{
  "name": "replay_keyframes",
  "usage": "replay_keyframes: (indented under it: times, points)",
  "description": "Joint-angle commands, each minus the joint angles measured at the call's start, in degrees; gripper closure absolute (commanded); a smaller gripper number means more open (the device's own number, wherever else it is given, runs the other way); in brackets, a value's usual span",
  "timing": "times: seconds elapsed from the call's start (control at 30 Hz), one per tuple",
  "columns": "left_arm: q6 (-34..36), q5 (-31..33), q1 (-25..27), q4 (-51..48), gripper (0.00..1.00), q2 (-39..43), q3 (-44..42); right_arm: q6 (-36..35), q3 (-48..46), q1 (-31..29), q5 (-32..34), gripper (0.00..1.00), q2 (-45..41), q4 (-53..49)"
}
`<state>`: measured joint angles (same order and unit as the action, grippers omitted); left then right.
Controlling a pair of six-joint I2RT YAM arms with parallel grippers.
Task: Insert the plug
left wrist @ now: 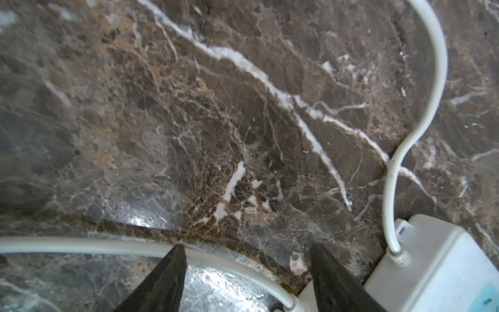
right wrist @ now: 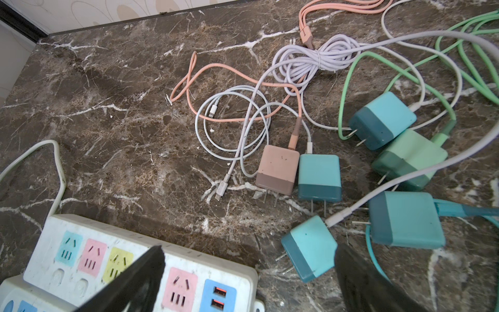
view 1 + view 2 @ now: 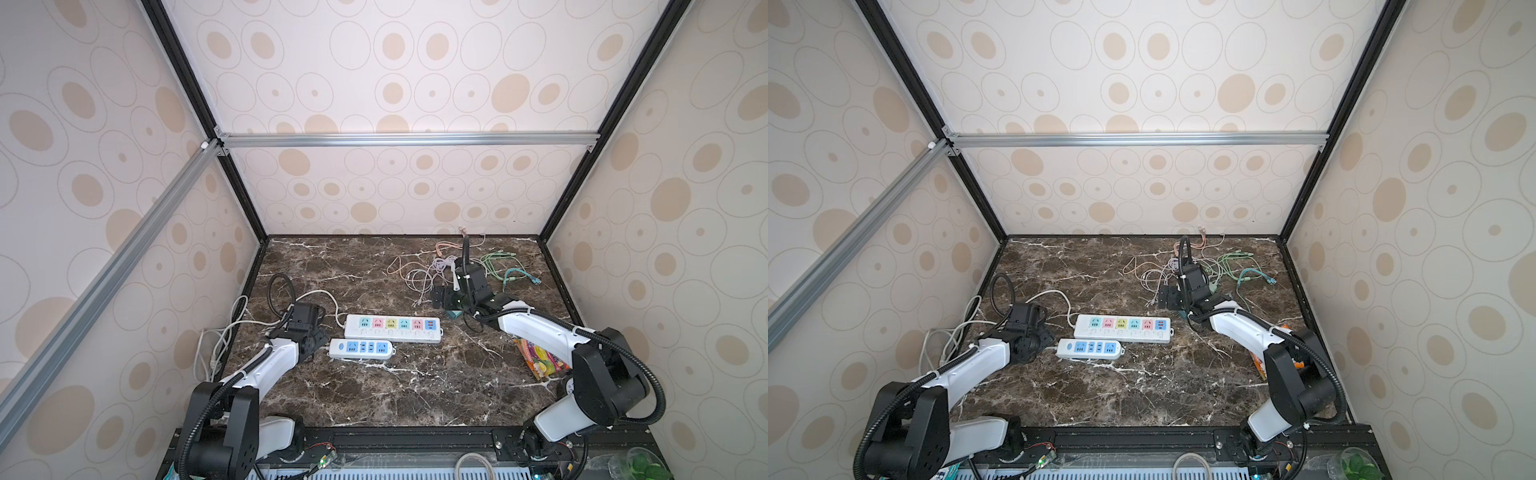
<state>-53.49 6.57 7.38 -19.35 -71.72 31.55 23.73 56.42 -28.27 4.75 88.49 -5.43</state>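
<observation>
A long white power strip (image 3: 392, 328) (image 3: 1123, 328) (image 2: 135, 270) with coloured sockets lies mid-table, and a smaller blue-socket strip (image 3: 361, 349) (image 3: 1090, 348) lies in front of it. Several charger plugs lie at the back right. A teal plug (image 2: 309, 248) (image 3: 455, 313) rests on the marble just inside one finger of my open right gripper (image 2: 249, 251) (image 3: 440, 297), untouched. A pink plug (image 2: 278, 173) lies farther off. My left gripper (image 1: 247, 248) (image 3: 321, 340) stands open at the small strip's left end, its fingers astride that strip's white cord (image 1: 108, 244).
Tangled charging cables (image 3: 436, 266) (image 2: 297, 62) spread behind the plugs, with green ones (image 3: 511, 270) to their right. White cords (image 3: 220, 332) pile against the left wall. A colourful snack packet (image 3: 540, 359) lies under the right arm. Patterned walls close in three sides.
</observation>
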Motion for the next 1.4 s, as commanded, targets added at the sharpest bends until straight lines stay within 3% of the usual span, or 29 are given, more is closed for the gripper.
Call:
replay_keyframes:
  times: [0.0, 0.43, 0.67, 1.07, 1.23, 1.37]
  points:
    - [-2.8, -1.4, -0.3, -0.3, 0.31, 0.2, -1.4, -0.1, 0.0, -0.3, 0.6, 0.0, -0.4, -1.2]
    - [-0.1, -7.1, 3.7, 1.0, 0.53, -0.2, -4.3, -0.3, 0.7, -0.2, 0.3, 0.0, 0.5, -1.1]
    - [-0.3, -9.1, 9.3, 2.4, 0.55, -1.4, -4.1, -1.0, -0.2, -0.3, -0.3, 0.0, 0.0, 0.5]
    - [-2.2, -8.4, 20.8, 1.8, 0.58, -9.1, 1.2, -1.6, -5.7, -0.4, 7.0, 0.0, -5.5, 5.1]
    - [-6.4, -8.7, 26.6, 0.1, 0.58, -11.8, 3.1, -1.8, -5.9, -0.4, 8.6, 0.0, -6.1, 3.5]
    - [-9.6, -10.0, 30.6, -0.7, 0.59, -12.9, 2.1, 3.0, -6.9, -0.4, 13.4, 0.0, -7.1, 4.4]
